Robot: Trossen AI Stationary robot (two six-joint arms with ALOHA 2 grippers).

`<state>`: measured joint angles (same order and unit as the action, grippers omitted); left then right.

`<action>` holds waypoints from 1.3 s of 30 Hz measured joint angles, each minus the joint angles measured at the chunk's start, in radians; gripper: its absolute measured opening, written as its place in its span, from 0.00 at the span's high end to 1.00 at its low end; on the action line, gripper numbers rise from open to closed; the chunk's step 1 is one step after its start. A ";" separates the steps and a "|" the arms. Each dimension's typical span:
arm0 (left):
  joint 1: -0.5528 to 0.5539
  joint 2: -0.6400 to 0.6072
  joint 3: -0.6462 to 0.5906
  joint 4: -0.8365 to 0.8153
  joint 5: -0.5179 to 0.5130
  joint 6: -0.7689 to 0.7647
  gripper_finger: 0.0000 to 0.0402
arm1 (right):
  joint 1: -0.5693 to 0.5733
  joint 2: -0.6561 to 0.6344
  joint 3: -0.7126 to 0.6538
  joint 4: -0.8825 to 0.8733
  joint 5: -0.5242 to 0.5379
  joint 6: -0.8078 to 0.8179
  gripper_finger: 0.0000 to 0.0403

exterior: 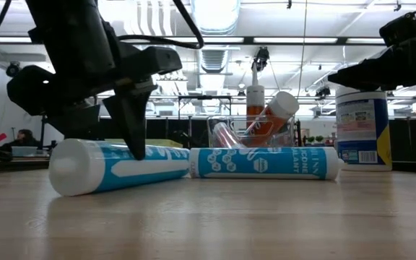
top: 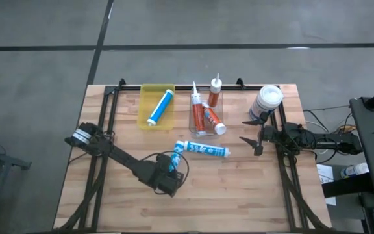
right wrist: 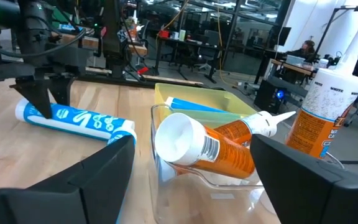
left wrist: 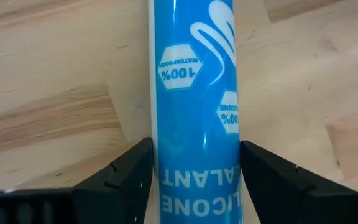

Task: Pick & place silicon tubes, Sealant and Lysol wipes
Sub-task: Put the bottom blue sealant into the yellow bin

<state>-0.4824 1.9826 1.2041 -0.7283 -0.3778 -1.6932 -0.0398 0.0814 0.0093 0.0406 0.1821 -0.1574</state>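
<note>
My left gripper [top: 169, 170] is at the table's middle front, shut on a blue-and-white silicone tube [left wrist: 194, 93] that lies on the table. A second blue-and-white tube [top: 203, 149] lies flat just beyond it. My right gripper [top: 252, 133] is open and empty, on the near side of the white Lysol wipes canister [top: 267, 103], which stands upright at the far right. Orange sealant tubes [top: 208, 118] lean in a clear container [top: 200, 117]. Another blue tube [top: 160, 107] lies in a yellow tray [top: 145, 107]. My left gripper pinches the blue tube's round body [left wrist: 166, 168] between its two fingers [left wrist: 126, 180], one on each long side. The fingers come from above, pointing down, and lie across the tube [exterior: 114, 167]. The tube lies on the wooden table along its length.
One orange tube [top: 215, 90] stands upright inside the clear container. Black frame rails run along the table's left and right sides [top: 289, 175]. Cables and equipment lie off the right edge. Bare wood shows along the near edge [top: 239, 201].
</note>
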 joint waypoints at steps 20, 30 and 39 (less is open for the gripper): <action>0.021 0.059 -0.056 0.091 -0.014 0.052 0.44 | 0.000 0.000 0.000 0.000 0.000 0.000 0.24; 0.018 0.013 -0.033 0.064 -0.029 0.177 0.48 | 0.000 0.000 0.000 0.000 0.000 0.000 0.22; -0.054 -0.030 0.023 0.025 -0.242 0.278 0.48 | 0.000 0.000 0.000 0.000 0.000 0.000 0.21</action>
<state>-0.5361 1.9528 1.2269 -0.7034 -0.6194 -1.4155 -0.0395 0.0814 0.0093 0.0406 0.1818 -0.1574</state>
